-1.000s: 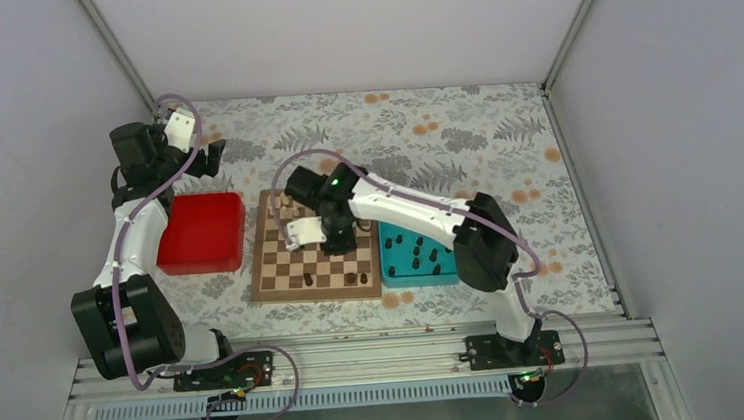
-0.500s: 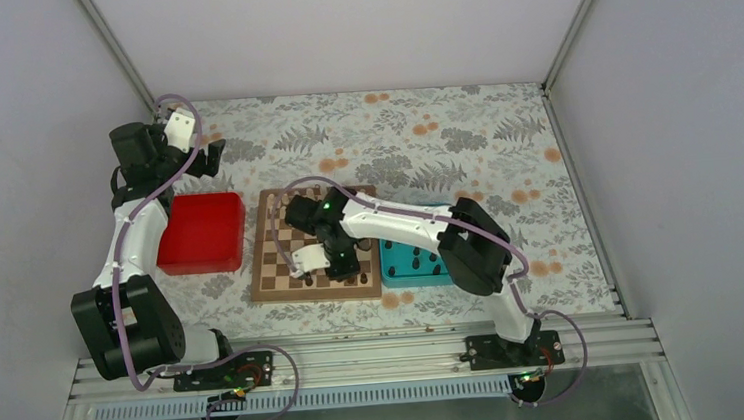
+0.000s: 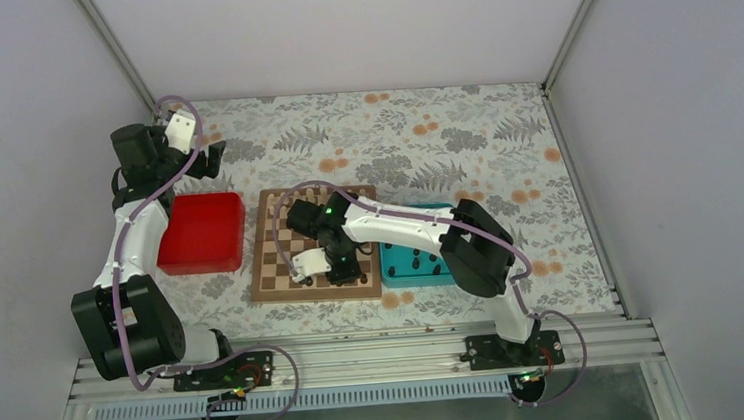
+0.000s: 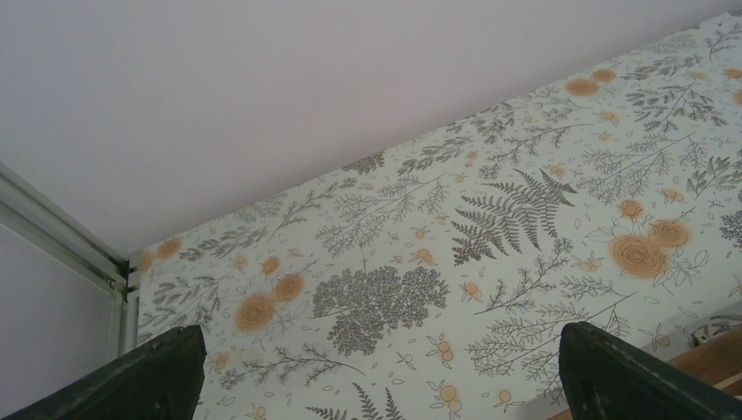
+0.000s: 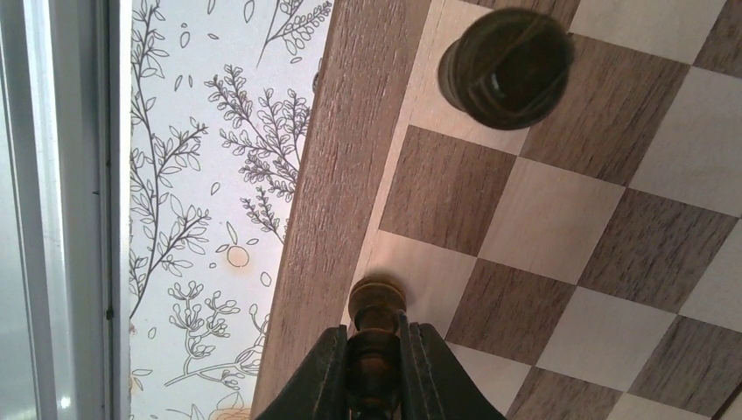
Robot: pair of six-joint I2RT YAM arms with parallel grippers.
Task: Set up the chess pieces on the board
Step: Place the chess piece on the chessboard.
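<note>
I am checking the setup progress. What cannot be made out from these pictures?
- Top view: the right arm hides much of the board; what stands there cannot be counted.
- Top view: the dark pieces in the teal tray are too small to identify.
- Right wrist view: the base of the held piece shows just beyond the fingers of the right gripper; whether it touches the board is unclear.

Right gripper (image 5: 374, 359): bottom centre, fingers closed on a dark brown chess piece (image 5: 376, 302), held over a light square beside the tan border of the board (image 5: 560, 219).
Second dark piece (image 5: 506, 68): stands free, well apart, near the top.
Table (image 5: 201, 175): floral-patterned, left of the board.
</note>
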